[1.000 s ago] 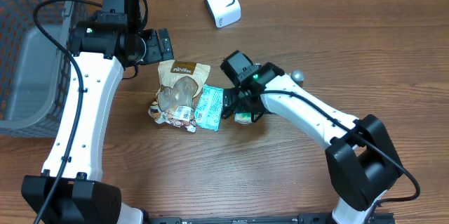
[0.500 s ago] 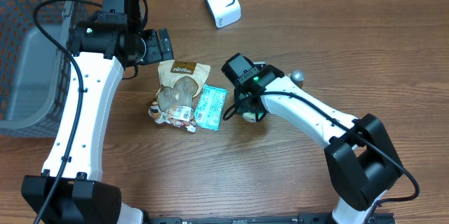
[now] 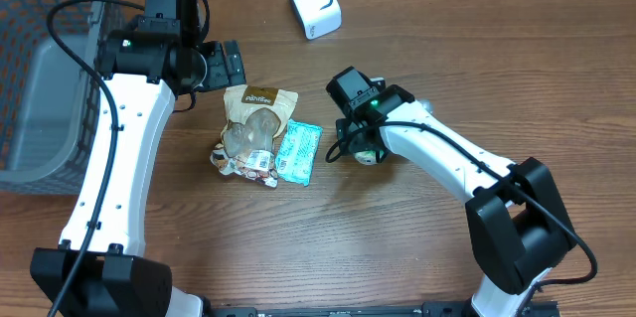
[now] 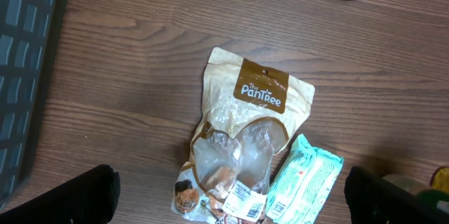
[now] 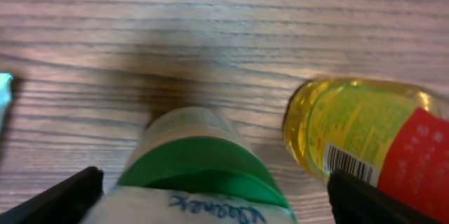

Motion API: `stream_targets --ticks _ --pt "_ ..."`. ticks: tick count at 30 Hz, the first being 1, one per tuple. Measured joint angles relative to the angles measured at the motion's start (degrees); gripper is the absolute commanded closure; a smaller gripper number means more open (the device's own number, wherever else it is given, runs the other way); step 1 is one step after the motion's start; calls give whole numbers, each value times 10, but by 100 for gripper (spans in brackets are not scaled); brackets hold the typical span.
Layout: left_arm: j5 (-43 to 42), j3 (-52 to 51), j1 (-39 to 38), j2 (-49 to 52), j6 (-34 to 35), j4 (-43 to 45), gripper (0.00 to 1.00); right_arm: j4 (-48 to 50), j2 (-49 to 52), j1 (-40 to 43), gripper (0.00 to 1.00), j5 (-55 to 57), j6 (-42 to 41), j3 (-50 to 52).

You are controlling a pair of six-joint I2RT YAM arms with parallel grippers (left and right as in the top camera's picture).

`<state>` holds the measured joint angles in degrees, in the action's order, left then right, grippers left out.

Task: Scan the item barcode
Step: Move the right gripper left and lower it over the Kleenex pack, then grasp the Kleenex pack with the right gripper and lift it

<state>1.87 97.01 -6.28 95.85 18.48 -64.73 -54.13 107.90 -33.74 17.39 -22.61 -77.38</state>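
Observation:
Between the wide-apart fingers of my right gripper [image 5: 210,199] lies a white bottle with a green cap [image 5: 203,171]; the right finger [image 5: 386,203] stands clear of it. Beside it lies a yellow bottle [image 5: 372,136] with a red label and a barcode. From overhead, the right gripper [image 3: 360,143] hangs over the green-capped bottle [image 3: 370,155]. My left gripper [image 3: 227,64] is open and empty above a brown Pantree pouch [image 3: 256,118]. The left wrist view shows that pouch [image 4: 245,126] and a teal packet [image 4: 302,182] between the left gripper's [image 4: 235,196] fingers.
A white barcode scanner [image 3: 314,2] stands at the back of the table. A grey mesh basket [image 3: 40,108] fills the left edge. The teal packet [image 3: 298,151] lies just left of my right gripper.
My right gripper narrowed, then opened wide again while sliding right, away from the teal packet. The green-capped bottle shifted right with it. The left arm held still.

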Motion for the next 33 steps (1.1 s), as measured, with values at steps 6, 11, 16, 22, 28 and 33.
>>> stream_targets --ticks 6,11,16,22,28,33 --pt "0 0 0 0 0 0 0 -81 0 0 0 -7 2 -68" --pt "0 0 0 0 0 0 0 -122 0 0 0 -36 1 -155" --pt "0 0 0 0 0 0 0 -175 0 0 0 -58 -13 -203" --pt "0 0 0 0 0 0 0 -210 0 -1 0 -113 -48 -214" --pt "0 0 0 0 0 0 0 -211 0 -3 38 -180 -64 -214" --pt "0 0 0 0 0 0 0 -211 0 -15 39 -164 -94 -213"
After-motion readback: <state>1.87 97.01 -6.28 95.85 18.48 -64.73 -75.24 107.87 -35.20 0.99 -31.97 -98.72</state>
